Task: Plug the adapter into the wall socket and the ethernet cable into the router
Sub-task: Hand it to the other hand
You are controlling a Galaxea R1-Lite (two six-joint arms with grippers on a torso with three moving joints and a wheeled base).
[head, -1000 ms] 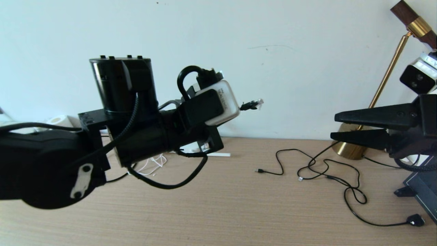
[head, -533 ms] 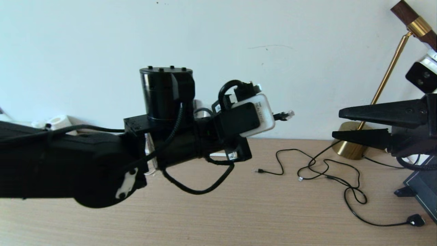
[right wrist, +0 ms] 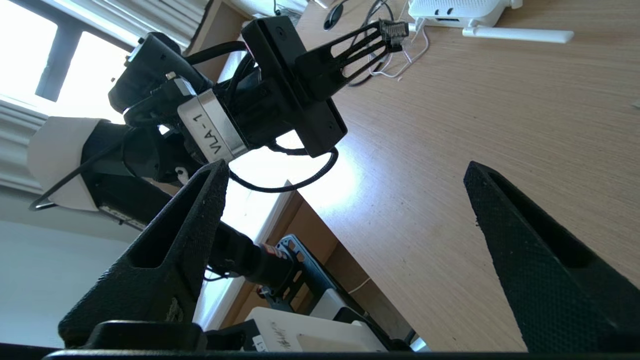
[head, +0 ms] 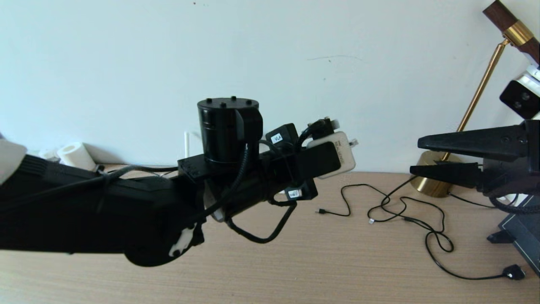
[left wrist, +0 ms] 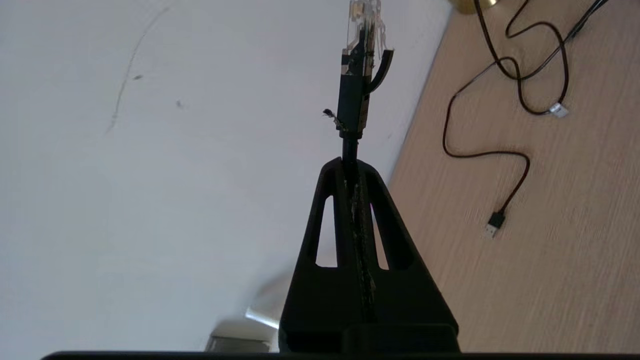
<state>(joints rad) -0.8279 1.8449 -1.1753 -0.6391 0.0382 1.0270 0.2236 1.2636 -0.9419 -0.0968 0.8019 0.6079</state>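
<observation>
Left gripper [left wrist: 350, 162] clamped on the ethernet cable [left wrist: 356, 95], clear-tipped plug sticking out just past the fingertips, up off the desk [head: 295, 261] near the wall. In the head view its fingers are hidden behind the wrist camera. Right gripper [head: 415, 157] spread wide, holding nothing, well apart from the plug. Router [right wrist: 452, 11] cut off at the frame edge, beyond the left fingers. Thin black cables [head: 405, 211] lie below.

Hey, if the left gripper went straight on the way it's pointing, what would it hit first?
The ethernet cable plug held by the left gripper would probably reach the white wall first, beside the brass lamp base; depth is unclear.
</observation>
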